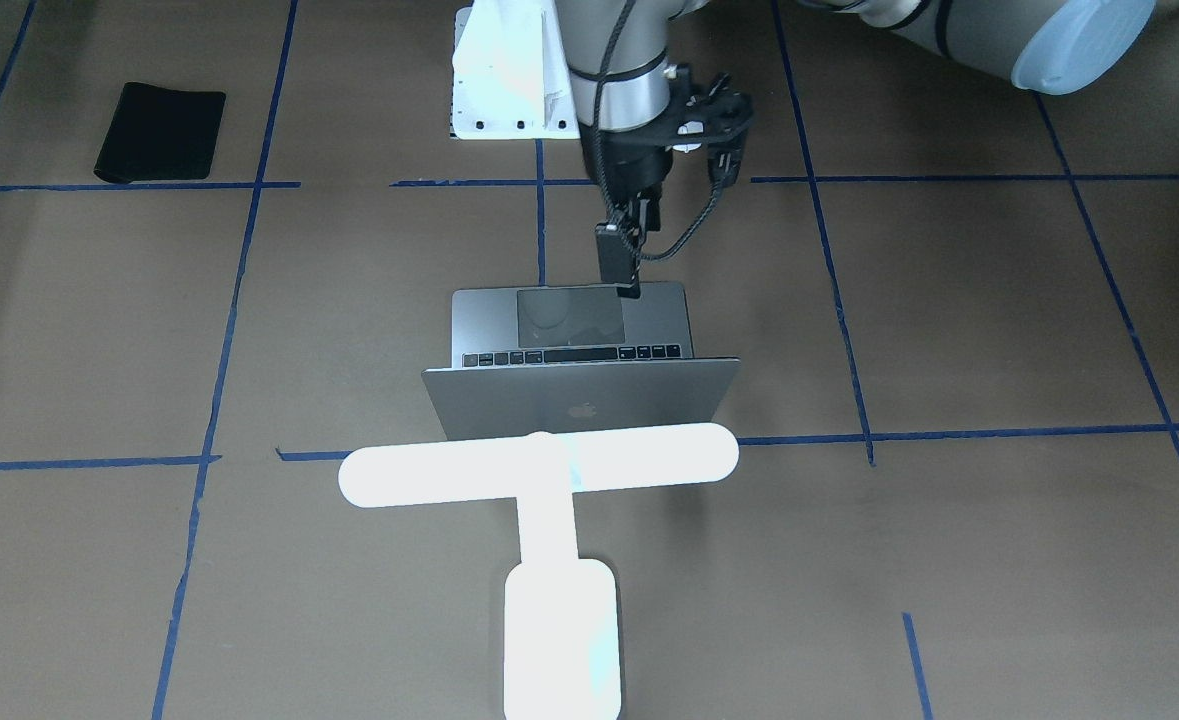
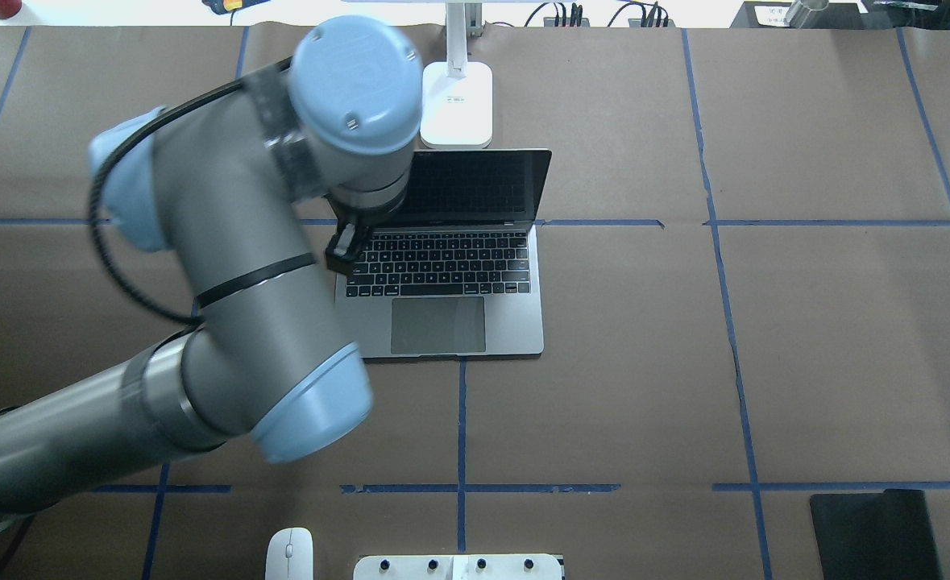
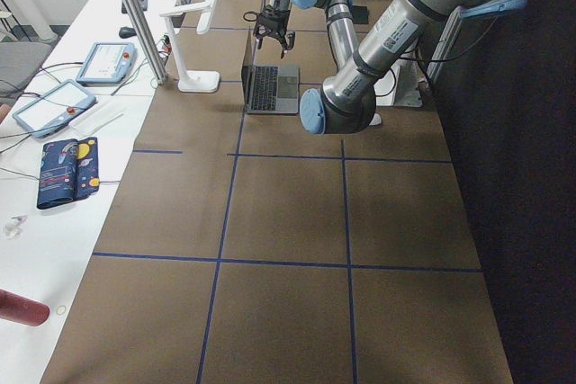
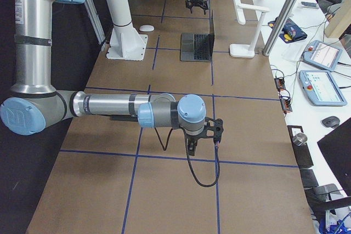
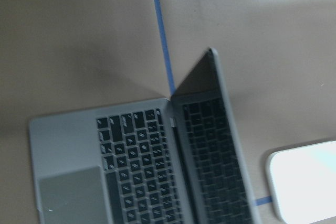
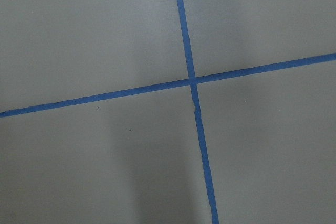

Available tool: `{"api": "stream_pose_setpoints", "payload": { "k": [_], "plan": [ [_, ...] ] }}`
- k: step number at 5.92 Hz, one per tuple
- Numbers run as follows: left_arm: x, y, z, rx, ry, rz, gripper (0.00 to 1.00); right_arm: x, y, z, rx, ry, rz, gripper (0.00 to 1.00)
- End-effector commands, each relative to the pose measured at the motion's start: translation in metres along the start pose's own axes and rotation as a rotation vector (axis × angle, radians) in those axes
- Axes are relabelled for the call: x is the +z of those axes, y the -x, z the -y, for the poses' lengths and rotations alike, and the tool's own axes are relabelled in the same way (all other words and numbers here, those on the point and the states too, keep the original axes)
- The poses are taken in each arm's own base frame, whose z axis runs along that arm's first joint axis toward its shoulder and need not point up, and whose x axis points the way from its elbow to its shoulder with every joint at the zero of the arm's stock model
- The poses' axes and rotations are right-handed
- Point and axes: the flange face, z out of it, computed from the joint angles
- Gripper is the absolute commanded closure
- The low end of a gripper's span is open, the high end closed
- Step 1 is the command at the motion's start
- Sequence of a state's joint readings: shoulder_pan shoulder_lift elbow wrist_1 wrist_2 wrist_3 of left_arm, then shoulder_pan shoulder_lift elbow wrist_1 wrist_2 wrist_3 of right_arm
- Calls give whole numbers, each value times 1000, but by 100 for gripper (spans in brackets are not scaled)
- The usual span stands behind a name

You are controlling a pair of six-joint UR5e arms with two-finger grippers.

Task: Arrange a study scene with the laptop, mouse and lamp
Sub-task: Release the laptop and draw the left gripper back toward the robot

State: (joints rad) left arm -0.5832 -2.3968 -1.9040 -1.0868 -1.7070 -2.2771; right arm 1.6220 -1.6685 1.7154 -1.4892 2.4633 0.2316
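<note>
The silver-grey laptop [image 2: 515, 330] stands open in the table's middle, keyboard toward the robot, logo lid [image 1: 579, 400] facing away. The white lamp [image 1: 539, 470] stands right behind it, its base [image 2: 457, 105] at the lid's back. My left gripper [image 1: 631, 285] hangs well above the laptop's left palm-rest side, fingers spread and empty in the exterior left view [image 3: 275, 42]. The white mouse [image 2: 289, 554] lies at the near edge, left of the pedestal. My right gripper [image 4: 197, 142] hovers well above bare table far to the right; I cannot tell whether it is open or shut.
A black mouse pad [image 2: 873, 532] lies at the near right corner. The white pedestal [image 2: 458, 566] stands at the near edge centre. Blue tape lines grid the brown table [image 2: 805, 338]. Tablets and cables lie on the side bench [image 4: 323, 58].
</note>
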Motion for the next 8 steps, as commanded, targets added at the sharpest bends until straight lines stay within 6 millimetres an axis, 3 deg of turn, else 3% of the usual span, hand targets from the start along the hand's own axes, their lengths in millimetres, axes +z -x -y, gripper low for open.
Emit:
{"api": "stream_pose_setpoints", "payload": {
  "k": [1,2,3,4,5,6,7,8],
  "plan": [
    [-4,88,20,313,57,0,0,13,17,-2,-7,-10,8,0],
    [-5,110,26,418,73,4,0,27,27,-12,-35,-13,17,0],
    [-2,125,13,481,93,16,0,53,46,-29,-43,-1,35,0],
    [-2,149,13,528,112,27,0,87,66,-63,-105,-1,38,0],
    [-18,179,25,615,145,11,0,101,84,-94,-67,-5,53,0],
    [-25,191,33,712,158,-1,0,107,111,-125,-30,2,65,0],
    [-26,192,31,721,164,-6,0,101,126,-162,-24,15,36,0],
    [-23,196,27,731,168,2,0,97,120,-185,-24,26,41,0]
  ]
}}
